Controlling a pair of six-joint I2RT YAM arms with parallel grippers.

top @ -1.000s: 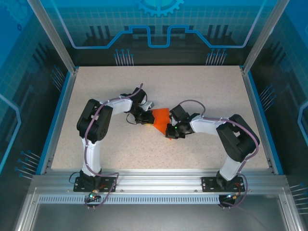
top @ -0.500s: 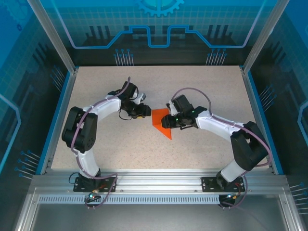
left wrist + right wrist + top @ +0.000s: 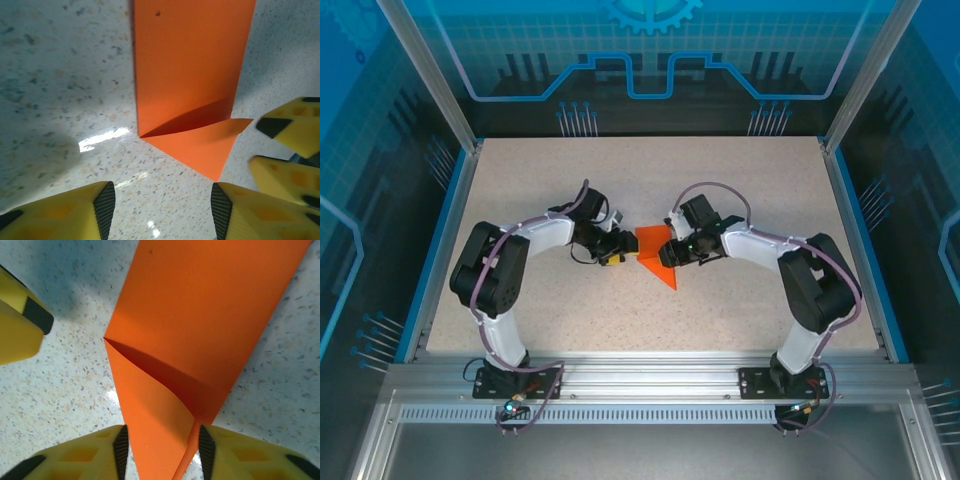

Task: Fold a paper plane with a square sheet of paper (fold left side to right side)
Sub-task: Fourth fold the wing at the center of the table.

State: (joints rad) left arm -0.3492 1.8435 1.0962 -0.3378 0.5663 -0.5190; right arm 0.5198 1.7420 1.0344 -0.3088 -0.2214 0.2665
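We see the orange paper [image 3: 654,250] lying near the middle of the speckled desk [image 3: 750,190]. It is folded into a tapering shape, with its broad end toward 12 o'clock and its point toward 5 o'clock in the overhead view. The left end effector [image 3: 622,254] sits low just beside the paper's 9 o'clock edge. The right end effector [image 3: 666,260] reaches over its 3 o'clock edge, so the two face each other across the paper. From the left wrist, that arm's yellow fingers [image 3: 60,217] with their black pads stand well apart at the bottom of the view. Bare desk lies between them, so this end effector is open and has hold of nothing. The nearest corner of the paper lies just ahead of the pad at 5 o'clock, and we cannot tell whether they touch. In the same view a triangular flap lifts a little off the layer beneath and throws a dark shadow along the crease, and the other arm's finger tips sit at 3 to 4 o'clock. From the right wrist, the fingers [image 3: 250,457] are likewise parted and straddle the paper's narrow end, which runs down between the two pads. The pad at 5 o'clock looks to meet the paper's edge, but we see no pinch on it. Here the flap curls upward along its free edge, and one finger of the left end effector shows at 9 to 10 o'clock.
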